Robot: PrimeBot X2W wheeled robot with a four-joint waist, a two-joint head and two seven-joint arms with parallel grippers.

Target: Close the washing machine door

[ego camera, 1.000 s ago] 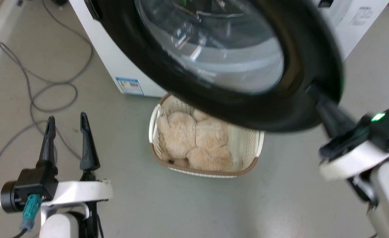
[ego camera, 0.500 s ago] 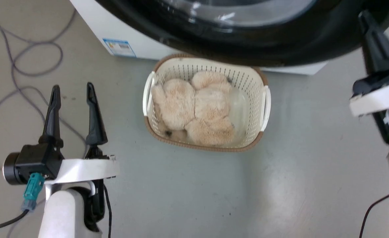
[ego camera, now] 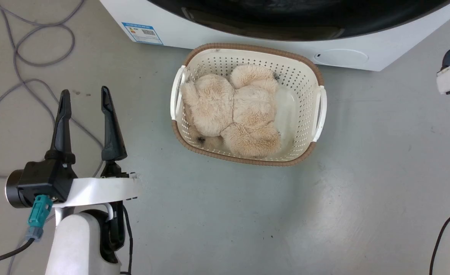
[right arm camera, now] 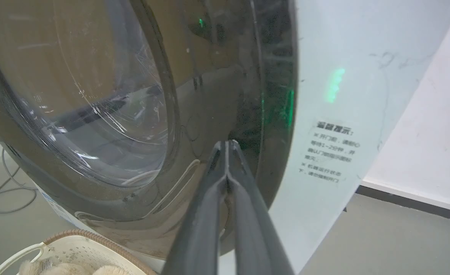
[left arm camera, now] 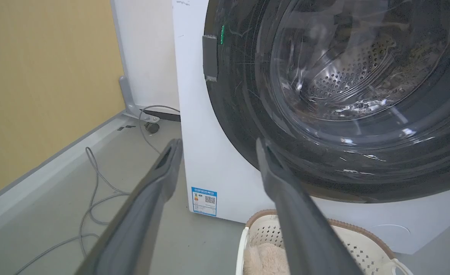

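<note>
Right gripper was pinched shut and empty, tips at the black rim of the washing machine door. Door lay flat against the washing machine. Left gripper was spread wide, holding nothing.

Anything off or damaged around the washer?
Nothing spilled or broken. Two oddities: grey tape stuck on the rim of the washing machine door, and loose cable looping over the floor left of the washing machine.
</note>
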